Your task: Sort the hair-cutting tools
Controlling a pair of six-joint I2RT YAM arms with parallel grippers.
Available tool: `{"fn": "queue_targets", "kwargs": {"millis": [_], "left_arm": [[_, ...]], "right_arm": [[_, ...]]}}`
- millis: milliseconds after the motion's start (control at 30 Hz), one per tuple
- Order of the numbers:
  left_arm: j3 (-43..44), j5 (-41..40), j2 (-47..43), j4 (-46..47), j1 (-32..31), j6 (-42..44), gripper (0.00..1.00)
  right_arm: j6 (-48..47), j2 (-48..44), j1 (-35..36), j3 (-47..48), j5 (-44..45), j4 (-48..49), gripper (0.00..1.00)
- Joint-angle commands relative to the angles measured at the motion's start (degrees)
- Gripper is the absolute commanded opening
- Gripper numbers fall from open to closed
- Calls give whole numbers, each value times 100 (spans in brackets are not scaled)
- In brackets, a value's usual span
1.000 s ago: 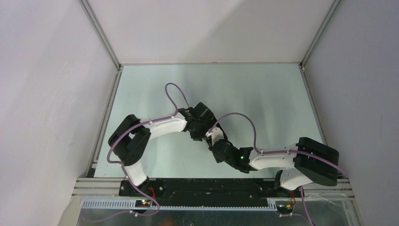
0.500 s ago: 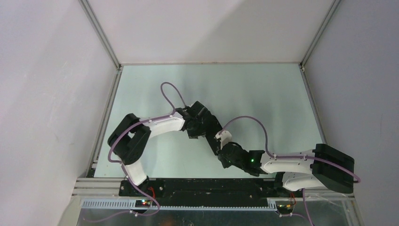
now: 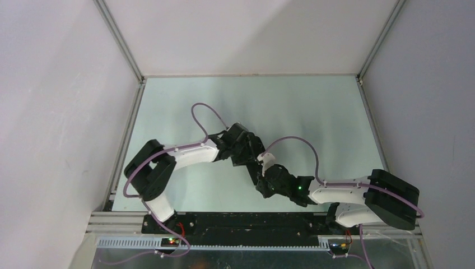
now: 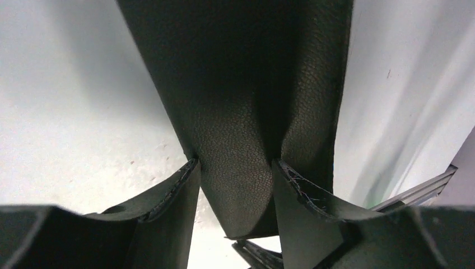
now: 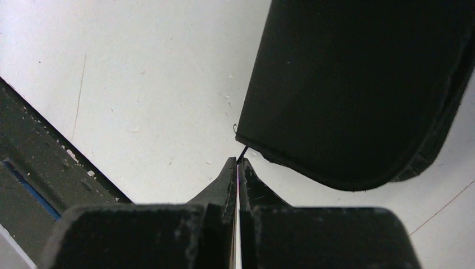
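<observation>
**Black pouch under the part-open left claw, right claw shut at its corner**

Grained black leather fills the left wrist view. The pouch (image 4: 241, 112) runs down beneath the fingers (image 4: 173, 202) of the left claw (image 4: 235, 168). The leather runs on past the right-hand tip, not squeezed between the two. The jaws stand partly apart with the pouch beneath them, so this claw is not clamped on the pouch. Beneath the pouch's lower end a dark ridged piece (image 4: 252, 255) pokes out. Too little of it shows to name it.

The right claw (image 5: 238, 162) has its jaws pressed together, with only a bright slit between them. Its tips sit just beside the pouch's near corner. A thin dark strand (image 5: 242, 152) rises from the tips toward that corner, too fine to identify. Whether anything is gripped there cannot be told.

From above, both arms reach inward and their wrists meet near the middle of the pale table (image 3: 291, 106), a little toward its near edge.

The hair-cutting tools cannot be made out in any view, so where they lie relative to either claw cannot be told.
</observation>
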Motion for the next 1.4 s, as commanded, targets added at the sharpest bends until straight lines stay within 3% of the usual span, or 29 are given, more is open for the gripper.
{"fn": "queue_targets", "kwargs": {"millis": [0,300,567,933,1000,1133,1200,1367], "left_arm": [[534,-50,532,-126,-177,25,54],[1593,-1242,1550,-1833,-503,676,51],[1880,-1774,1835,-2222,-495,990,51],[1983,-2070,1697,-2257,-449,1286,50],[1887,-2078,1531,-2150,-443,1289,51],[1670,-2037,854,-2009,-443,1193,56],[1590,-2024,261,-1973,-442,1123,59],[1002,-1711,-634,-1499,-294,818,67]], "right_arm": [[178,128,-43,-54,-125,438,0],[511,-67,28,-65,232,-394,0],[1265,-931,167,-320,666,-1960,0],[1634,-1668,-430,-454,863,-2643,0],[1462,-1761,-532,-400,754,-2618,8],[1094,-2261,-688,-203,647,-2709,44],[945,-2493,-980,-65,460,-2774,55],[486,-2609,-2100,282,-518,-2657,68]]}}
